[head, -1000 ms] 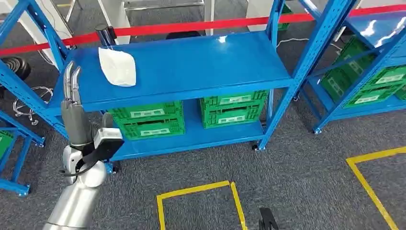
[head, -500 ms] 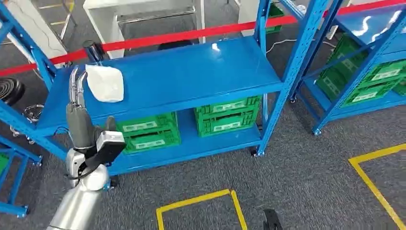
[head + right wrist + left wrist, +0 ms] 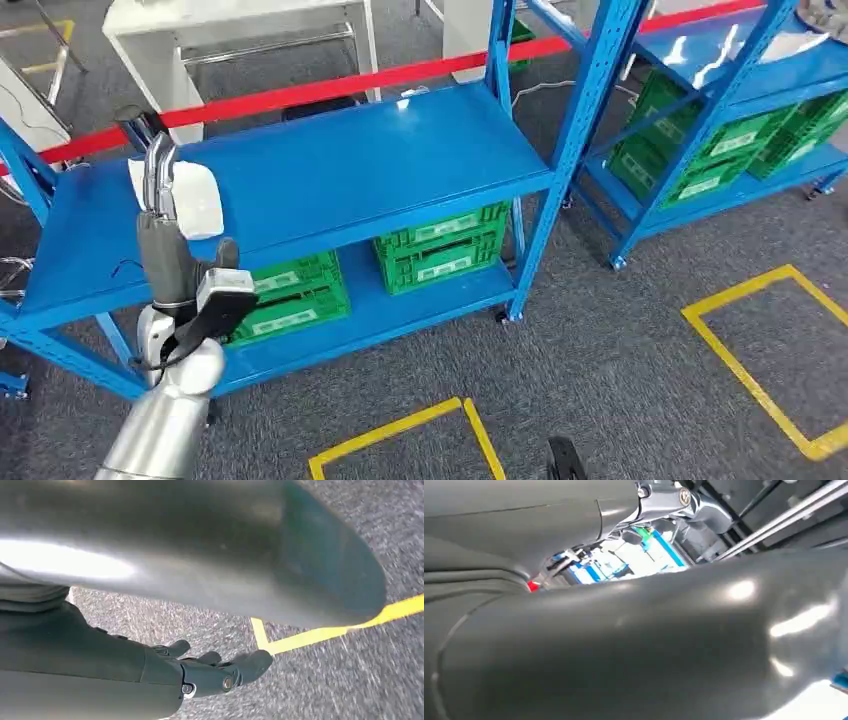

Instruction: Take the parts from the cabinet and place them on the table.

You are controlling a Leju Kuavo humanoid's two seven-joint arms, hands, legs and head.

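The task looks barely begun: the blue steel shelf rack point(image 3: 330, 185) carries the white plastic parts bag point(image 3: 195, 195) untaken; the left robot hand point(image 3: 160, 215), fingers straight and apart, holds nothing just beside it; the right robot hand point(image 3: 200, 672) hangs over the floor, fingers nearly straight, holding nothing.

I am seeing green crates point(image 3: 440, 245) sitting on the lower shelf, a red barrier tape point(image 3: 330, 88) running behind the rack, and yellow floor markings point(image 3: 745, 365) lying on the grey carpet point(image 3: 600, 380).
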